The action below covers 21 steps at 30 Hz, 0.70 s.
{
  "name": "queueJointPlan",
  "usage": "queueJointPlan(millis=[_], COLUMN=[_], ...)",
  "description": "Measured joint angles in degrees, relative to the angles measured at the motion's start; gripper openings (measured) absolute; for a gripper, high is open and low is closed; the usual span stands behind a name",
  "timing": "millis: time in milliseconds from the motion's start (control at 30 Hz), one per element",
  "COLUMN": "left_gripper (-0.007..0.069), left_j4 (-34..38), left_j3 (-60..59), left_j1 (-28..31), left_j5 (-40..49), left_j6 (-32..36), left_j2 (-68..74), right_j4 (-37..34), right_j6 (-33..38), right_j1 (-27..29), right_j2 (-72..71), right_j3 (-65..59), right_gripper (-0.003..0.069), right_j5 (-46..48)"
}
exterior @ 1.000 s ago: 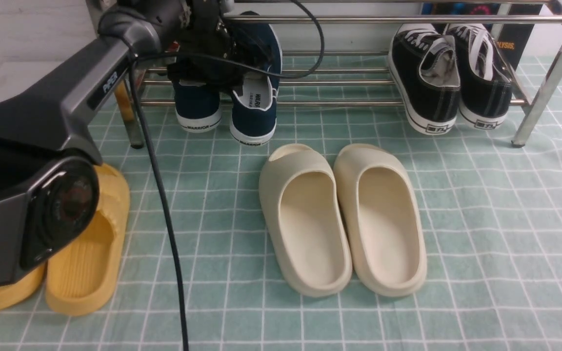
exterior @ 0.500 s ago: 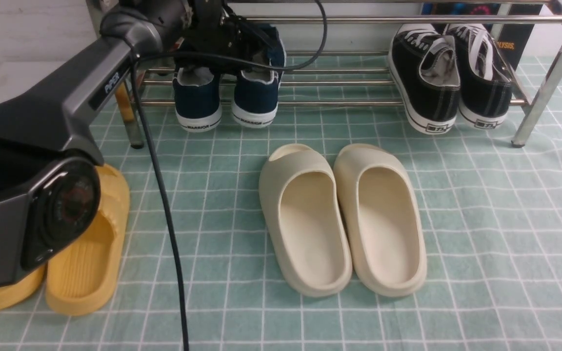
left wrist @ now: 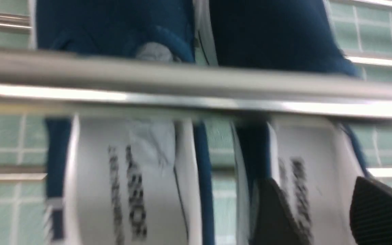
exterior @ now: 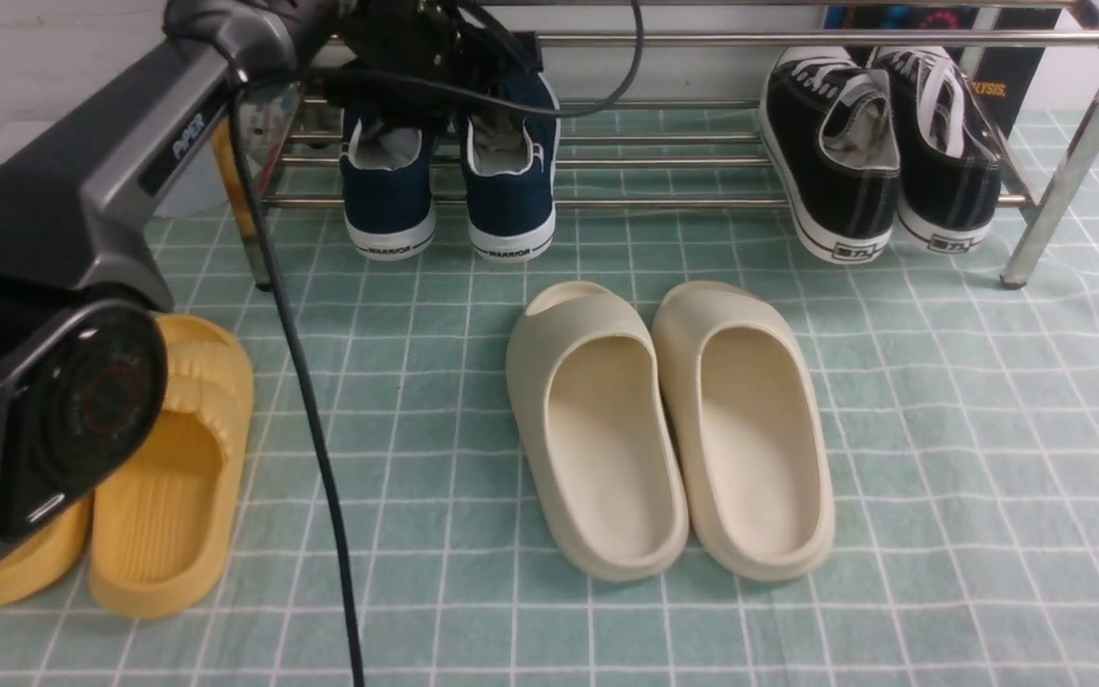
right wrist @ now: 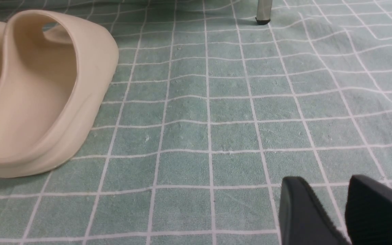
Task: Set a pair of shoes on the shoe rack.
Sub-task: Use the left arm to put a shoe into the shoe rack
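Navy canvas tells most of it: the pair of shoes (exterior: 449, 191) sits side by side on the lower bars of the shoe rack (exterior: 664, 201), toward its left end. The heels and white soles face out over the front bar, with the toes pointing in. Both look level and settled, close together, though I cannot tell whether they touch.

The left claw (left wrist: 318, 204) hangs just above them, close to the rack's top bar. Its fingers are spread and only a printed insole shows between them, so it pinches nothing. The right claw (right wrist: 328, 194) sits low over the green checked cloth (exterior: 941, 429), well apart from the rack, its fingers a little apart and empty.

By my reading the placing is done. What is left is for the left arm to lift clear of the top bar without snagging its cable (exterior: 301, 382) or nudging a shoe.
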<state>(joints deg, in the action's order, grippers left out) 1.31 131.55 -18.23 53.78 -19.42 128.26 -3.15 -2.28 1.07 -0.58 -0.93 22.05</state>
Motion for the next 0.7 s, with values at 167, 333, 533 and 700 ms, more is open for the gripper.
queueJointPlan(millis=[167, 333, 533, 700], left_gripper=[0.0153, -0.0014, -0.0013, -0.0013], left_j4=[0.19, 0.32, 1.81, 6.77], left_j3=[0.4, 0.4, 0.4, -2.75], left_j1=[-0.4, -0.4, -0.4, -0.71], left_j5=[11.18, 13.66, 12.57, 12.41], left_j6=[4.74, 6.26, 6.43, 8.87], left_j2=[-3.17, -2.87, -2.87, -3.0], right_j4=[0.0, 0.0, 0.0, 0.0], right_j6=[0.0, 0.0, 0.0, 0.0], right_j1=[0.0, 0.0, 0.0, 0.0], right_j2=[0.0, 0.0, 0.0, 0.0], right_j3=[0.0, 0.0, 0.0, 0.0], right_gripper=[0.0239, 0.0239, 0.0239, 0.0239], right_j5=[0.0, 0.0, 0.0, 0.0])
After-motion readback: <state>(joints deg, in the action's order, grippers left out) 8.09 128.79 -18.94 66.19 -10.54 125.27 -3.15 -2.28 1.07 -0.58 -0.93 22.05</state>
